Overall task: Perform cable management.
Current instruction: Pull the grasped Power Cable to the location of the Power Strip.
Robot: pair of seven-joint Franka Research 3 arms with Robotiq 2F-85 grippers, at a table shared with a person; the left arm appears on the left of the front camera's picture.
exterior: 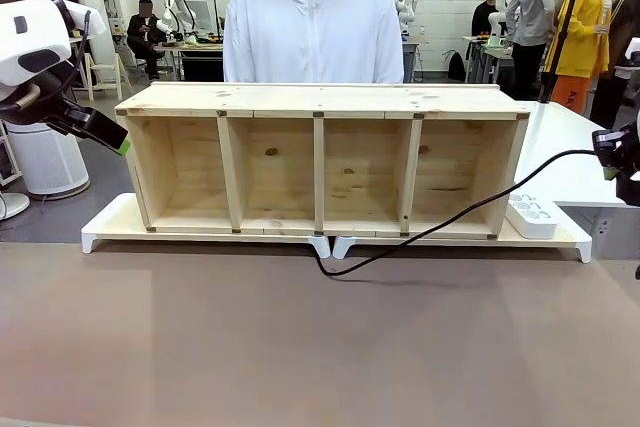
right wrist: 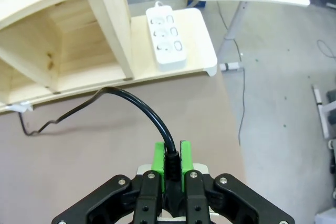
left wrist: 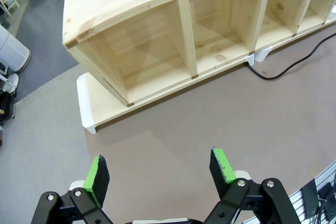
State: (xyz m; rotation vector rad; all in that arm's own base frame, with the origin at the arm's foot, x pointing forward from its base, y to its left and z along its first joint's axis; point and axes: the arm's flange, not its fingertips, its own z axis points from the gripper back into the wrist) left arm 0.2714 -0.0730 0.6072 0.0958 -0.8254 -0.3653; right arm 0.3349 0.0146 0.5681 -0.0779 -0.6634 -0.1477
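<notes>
A thin black cable (exterior: 430, 228) loops on the brown table below the wooden shelf (exterior: 320, 99), then rises to the right up to my right gripper (exterior: 612, 152). In the right wrist view that gripper (right wrist: 171, 158) is shut on the cable (right wrist: 142, 106) near its plug end, held between the green pads. My left gripper (exterior: 118, 140) hangs beside the shelf's left end; in its wrist view it (left wrist: 160, 169) is open above bare table, with a bit of cable (left wrist: 294, 62) far off.
A white power strip (exterior: 533, 215) lies on the pale wooden base board (exterior: 110, 222) right of the shelf, seen also in the right wrist view (right wrist: 167, 38). A person in a white hoodie (exterior: 312, 22) stands behind the shelf. A white side table (exterior: 565, 132) adjoins at right.
</notes>
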